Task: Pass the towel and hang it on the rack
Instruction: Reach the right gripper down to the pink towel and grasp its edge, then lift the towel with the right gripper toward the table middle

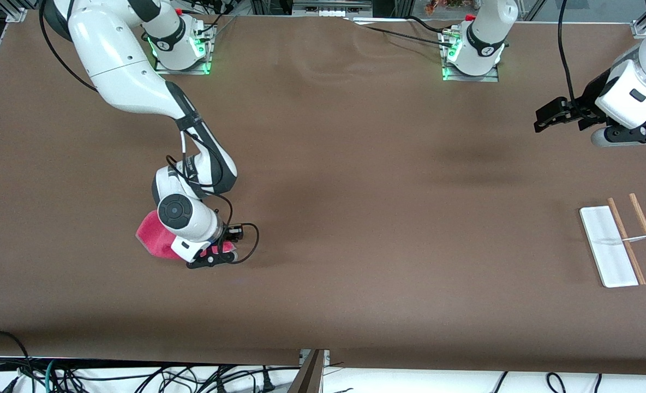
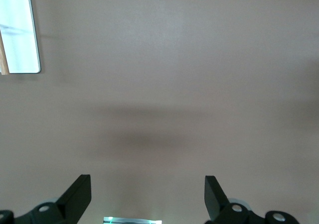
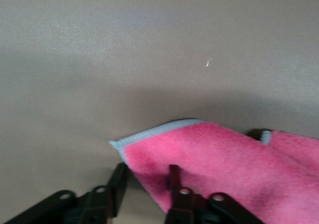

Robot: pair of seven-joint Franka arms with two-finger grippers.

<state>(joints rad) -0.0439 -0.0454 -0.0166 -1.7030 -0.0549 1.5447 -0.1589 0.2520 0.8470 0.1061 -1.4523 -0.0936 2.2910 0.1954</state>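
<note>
The pink towel (image 1: 151, 234) lies on the brown table toward the right arm's end, partly hidden under the right wrist. My right gripper (image 1: 214, 256) is low on the towel's corner. In the right wrist view the towel (image 3: 239, 159) shows its pink face and pale trim. The right gripper (image 3: 147, 181) is open there, one finger on the cloth and one beside its edge. The rack (image 1: 608, 245) stands toward the left arm's end, with its white base, two wooden rods and thin crossbar (image 1: 636, 238). My left gripper (image 1: 544, 117) is open and empty above the table; it also shows in the left wrist view (image 2: 148, 194).
The rack's white base (image 2: 20, 30) shows at the edge of the left wrist view. Brown table cover (image 1: 356, 218) spans between towel and rack. Cables hang below the table's near edge (image 1: 137, 376).
</note>
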